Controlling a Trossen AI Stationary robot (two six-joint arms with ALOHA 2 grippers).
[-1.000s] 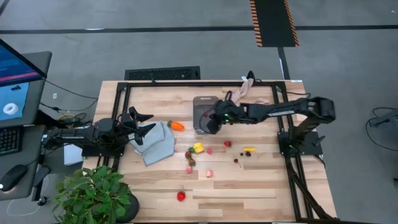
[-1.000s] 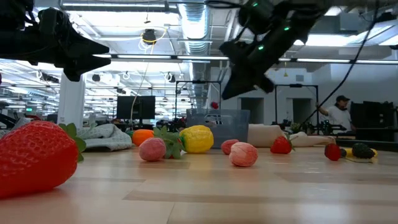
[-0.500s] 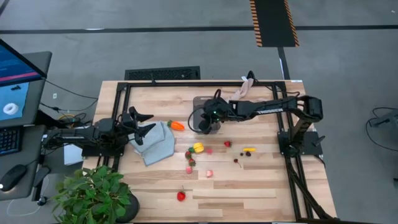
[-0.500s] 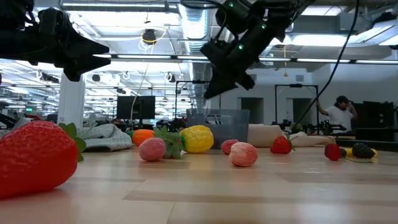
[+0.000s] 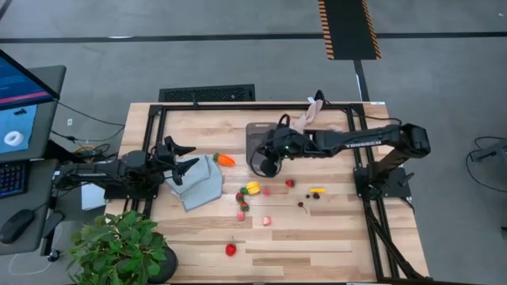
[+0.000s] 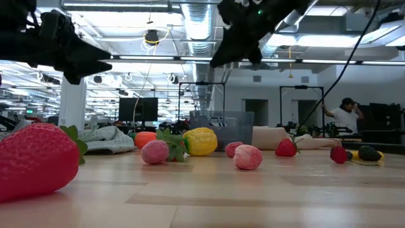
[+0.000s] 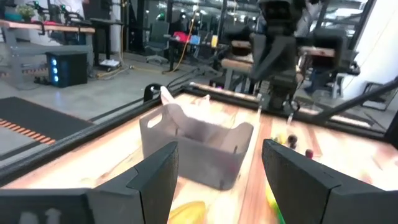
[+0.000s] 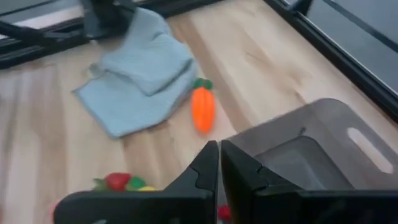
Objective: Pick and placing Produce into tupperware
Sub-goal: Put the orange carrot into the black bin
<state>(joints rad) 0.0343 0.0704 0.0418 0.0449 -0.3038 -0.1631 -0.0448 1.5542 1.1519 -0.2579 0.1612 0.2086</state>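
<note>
Now the right gripper [image 5: 268,165] hovers over the tupperware's [image 5: 257,136] near edge, fingers pinched together, empty; left gripper [image 5: 187,156] waits part-open above the grey-blue cloth [image 5: 200,182].

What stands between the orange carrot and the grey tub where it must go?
Nothing visible lies between them. The carrot rests on bare wood beside the cloth, and the tub is just past it. Only the right gripper, shut and raised, hangs above the tub's near edge.

Even bright overhead light, soft shadows; low view's near strawberry [image 6: 35,161] defocused; wrist views slightly blurred.
</note>
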